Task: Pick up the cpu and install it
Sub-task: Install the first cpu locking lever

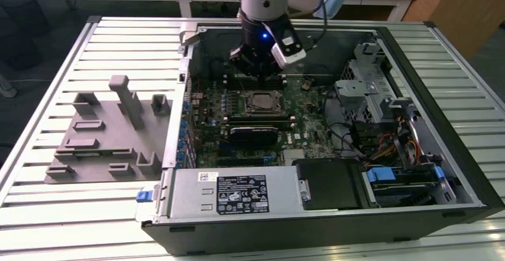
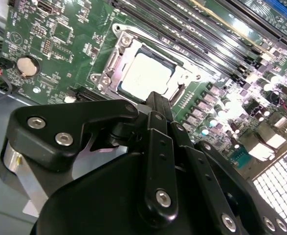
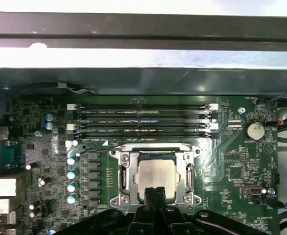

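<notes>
**CPU sits in its socket, jaws closed just above it**

The open computer case (image 1: pixel 332 228) lies flat on the slatted worktop (image 1: pixel 55 65) and takes up the half toward the exterior view's right. A grey fixture plate (image 1: pixel 94 137) lies on the other half, near the worktop's edge on the exterior view's left.

The cpu (image 1: pixel 261 102) lies flat in the socket frame (image 1: pixel 261 114) near the middle of the motherboard (image 1: pixel 308 104), on the side of the case nearer the worktop's far edge. In both wrist views its pale silver top (image 2: pixel 145 78) (image 3: pixel 155 177) shows through the metal frame (image 3: pixel 123 176), beside the row of memory slots (image 3: pixel 143 120). The chip looks seated. Whether the frame is latched down cannot be told.

The gripper (image 1: pixel 261 80) hangs over the socket. Its jaws are drawn together with nothing between them, and their tips (image 2: pixel 155 98) (image 3: pixel 154 192) are just above the chip's near edge. Whether they touch it cannot be told.

The cpu is likely light, thin and rigid. Its smooth metal top would give little friction, and its contact side and the socket beneath are probably fragile. The safest hold is probably on two opposite edges at the green rim, with the chip kept level and gripped lightly.
</notes>
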Motion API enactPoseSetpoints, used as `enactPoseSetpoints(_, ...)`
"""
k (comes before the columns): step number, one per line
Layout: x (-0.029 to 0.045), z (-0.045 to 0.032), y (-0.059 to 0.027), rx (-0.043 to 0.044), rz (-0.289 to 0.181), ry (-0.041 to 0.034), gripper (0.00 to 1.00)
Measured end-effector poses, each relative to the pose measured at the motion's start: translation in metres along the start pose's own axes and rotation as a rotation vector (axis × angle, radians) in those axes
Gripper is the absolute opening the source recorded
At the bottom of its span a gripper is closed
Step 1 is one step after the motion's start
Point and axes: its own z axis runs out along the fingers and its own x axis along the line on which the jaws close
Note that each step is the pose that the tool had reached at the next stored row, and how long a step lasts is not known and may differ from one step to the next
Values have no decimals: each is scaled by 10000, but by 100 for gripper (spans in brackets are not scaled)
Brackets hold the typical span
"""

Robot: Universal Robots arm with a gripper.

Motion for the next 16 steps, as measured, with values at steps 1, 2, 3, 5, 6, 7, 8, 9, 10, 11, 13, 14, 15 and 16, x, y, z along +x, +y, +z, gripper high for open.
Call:
enactPoseSetpoints(1, 13, -1, -1, 0, 0, 0, 11)
enactPoseSetpoints(2, 26, -1, -1, 0, 1, 0, 11)
enactPoseSetpoints(3, 39, -2, -1, 0, 2, 0, 11)
enactPoseSetpoints(5, 65, -3, -2, 0, 3, 0, 11)
enactPoseSetpoints(6, 81, -4, -3, 0, 5, 0, 11)
enactPoseSetpoints(7, 97, -5, -3, 0, 6, 0, 11)
enactPoseSetpoints(8, 113, -5, -4, 0, 7, -1, 11)
enactPoseSetpoints(9, 131, -6, -4, 0, 8, 0, 11)
enactPoseSetpoints(10, 149, -7, -5, 0, 8, -1, 11)
enactPoseSetpoints(11, 166, -8, -6, 0, 9, -1, 11)
enactPoseSetpoints(13, 201, -10, -7, 0, 9, 0, 11)
enactPoseSetpoints(14, 220, -11, -7, 1, 9, 0, 11)
enactPoseSetpoints(15, 237, -12, -8, 1, 10, 0, 11)
enactPoseSetpoints(16, 253, -13, -9, 1, 9, 1, 11)
